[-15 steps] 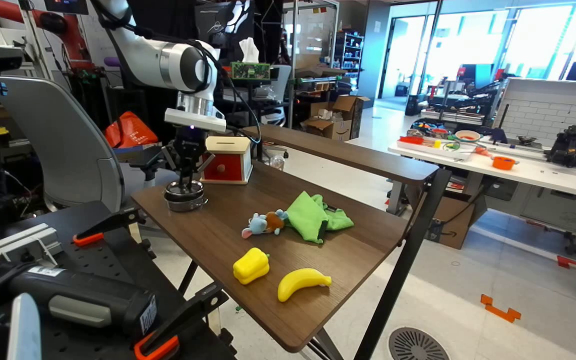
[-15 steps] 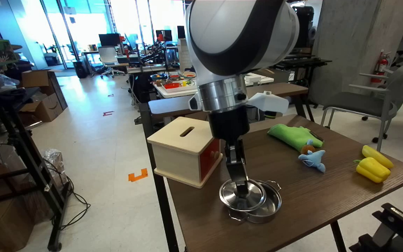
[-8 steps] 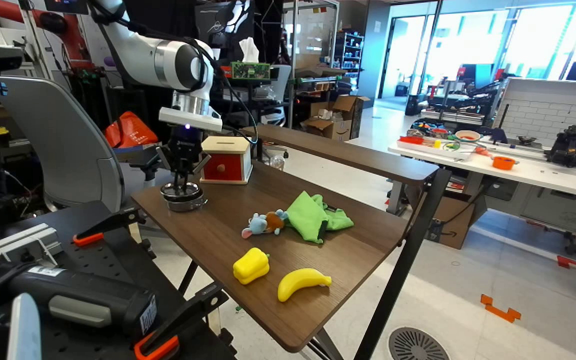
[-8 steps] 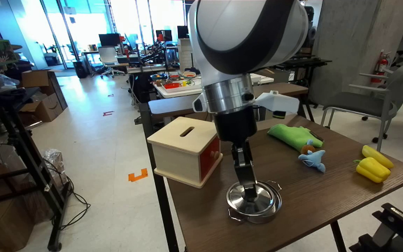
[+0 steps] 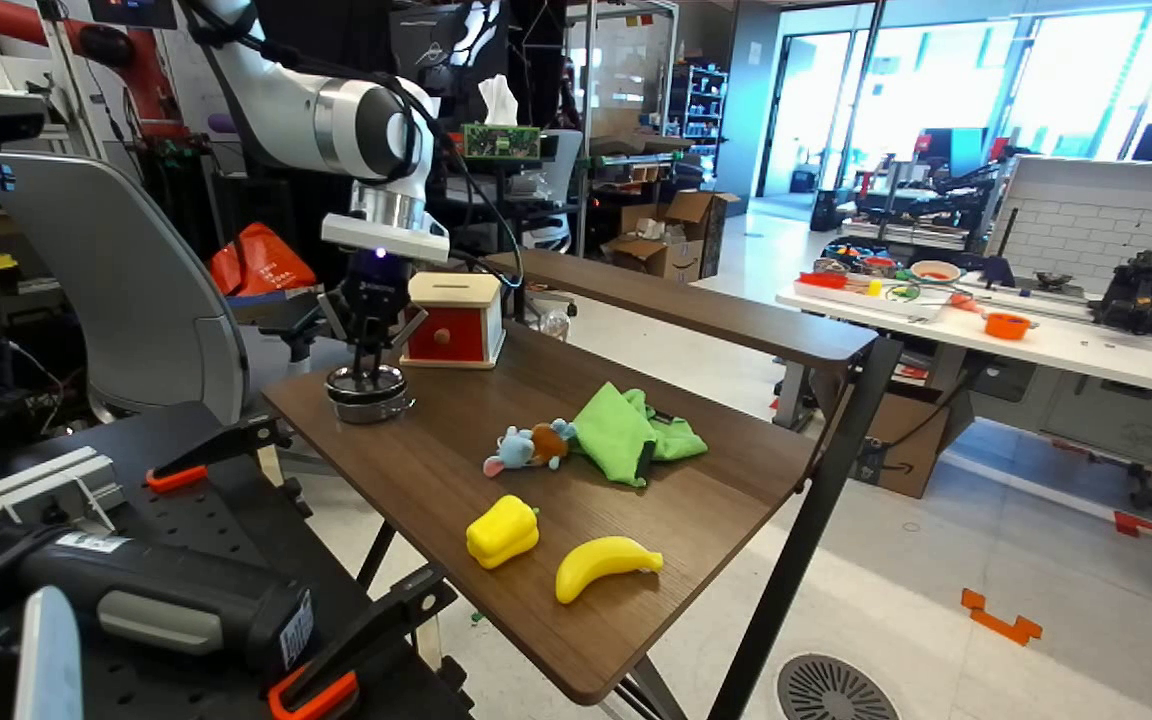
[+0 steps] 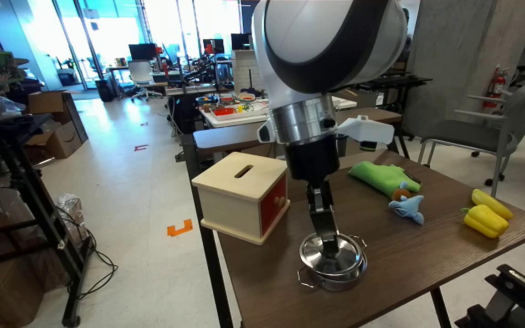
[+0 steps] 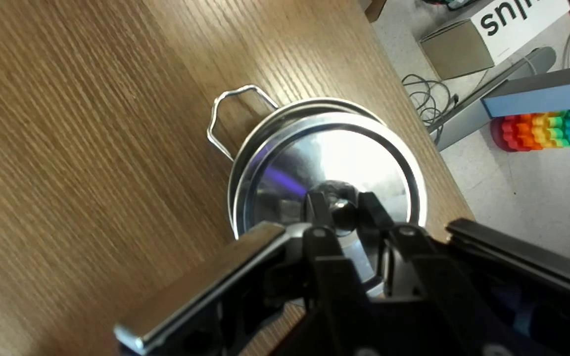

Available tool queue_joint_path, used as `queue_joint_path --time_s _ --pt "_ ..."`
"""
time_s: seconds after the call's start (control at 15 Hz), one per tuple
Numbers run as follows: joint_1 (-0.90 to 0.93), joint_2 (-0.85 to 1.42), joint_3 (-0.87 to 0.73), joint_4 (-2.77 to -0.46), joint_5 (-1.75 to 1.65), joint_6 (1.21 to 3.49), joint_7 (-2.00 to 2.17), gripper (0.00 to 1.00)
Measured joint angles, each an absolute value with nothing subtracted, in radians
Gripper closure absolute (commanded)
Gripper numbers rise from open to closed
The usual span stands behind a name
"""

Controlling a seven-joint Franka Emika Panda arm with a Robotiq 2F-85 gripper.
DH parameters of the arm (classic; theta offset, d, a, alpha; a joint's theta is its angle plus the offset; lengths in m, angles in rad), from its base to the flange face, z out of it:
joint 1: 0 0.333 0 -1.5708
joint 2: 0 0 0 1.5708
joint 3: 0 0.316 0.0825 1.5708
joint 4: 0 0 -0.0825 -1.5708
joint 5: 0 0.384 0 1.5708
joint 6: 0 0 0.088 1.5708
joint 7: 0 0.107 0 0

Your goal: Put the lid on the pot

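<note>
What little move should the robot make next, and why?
I'd probably nudge the lid slightly toward the wire handle that shows in the wrist view: the end effector grips the lid's knob, but the pot peeks out on that side, so the lid looks off-center.

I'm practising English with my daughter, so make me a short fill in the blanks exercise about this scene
Over the pot, the pincer grips the ____ by its knob.
The slotted box shows one strongly coloured face, which is ____.
The banana and the bell pepper are both ____.
The fabric beside the plush toy is ____.
Missing words: lid; red; yellow; green.
</note>
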State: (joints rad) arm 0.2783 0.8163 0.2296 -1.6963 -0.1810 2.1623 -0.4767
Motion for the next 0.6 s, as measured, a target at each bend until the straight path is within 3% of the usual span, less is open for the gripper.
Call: queue_joint_path --time_s 0.47,0.53,0.6 --pt "0.275 0.819 0.221 -1.696 -0.181 2.162 -0.468 0.95" --pt "0.275 0.821 0.220 -1.696 -0.181 2.162 -0.468 0.90" --pt "0.275 0.822 0.219 -1.696 -0.181 2.161 -0.467 0.55"
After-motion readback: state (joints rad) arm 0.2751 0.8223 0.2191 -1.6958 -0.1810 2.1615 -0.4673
